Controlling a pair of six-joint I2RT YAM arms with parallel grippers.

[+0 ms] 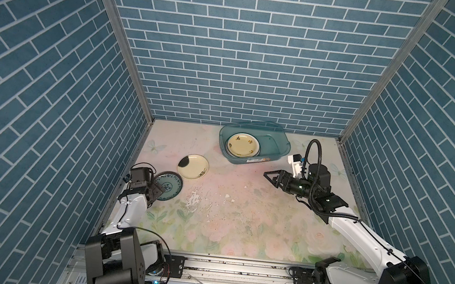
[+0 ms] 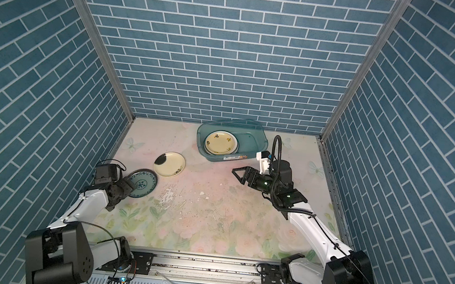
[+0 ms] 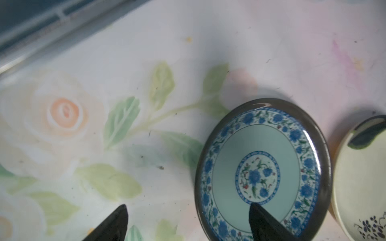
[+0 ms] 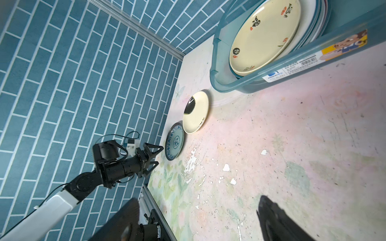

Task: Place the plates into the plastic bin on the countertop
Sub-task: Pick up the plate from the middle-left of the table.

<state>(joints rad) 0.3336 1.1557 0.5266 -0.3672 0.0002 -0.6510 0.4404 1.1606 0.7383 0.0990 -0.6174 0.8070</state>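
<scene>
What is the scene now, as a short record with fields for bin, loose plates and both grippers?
bin: plastic bin at the back of the countertop, holding a stack of plates, cream one on top
loose plates: two, a teal plate and a cream plate, side by side
left gripper: open, straddling the teal plate's rim
right gripper: open, empty, above the countertop

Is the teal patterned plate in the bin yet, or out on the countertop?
Out. The teal patterned plate lies flat on the countertop, well apart from the plastic bin.
</scene>
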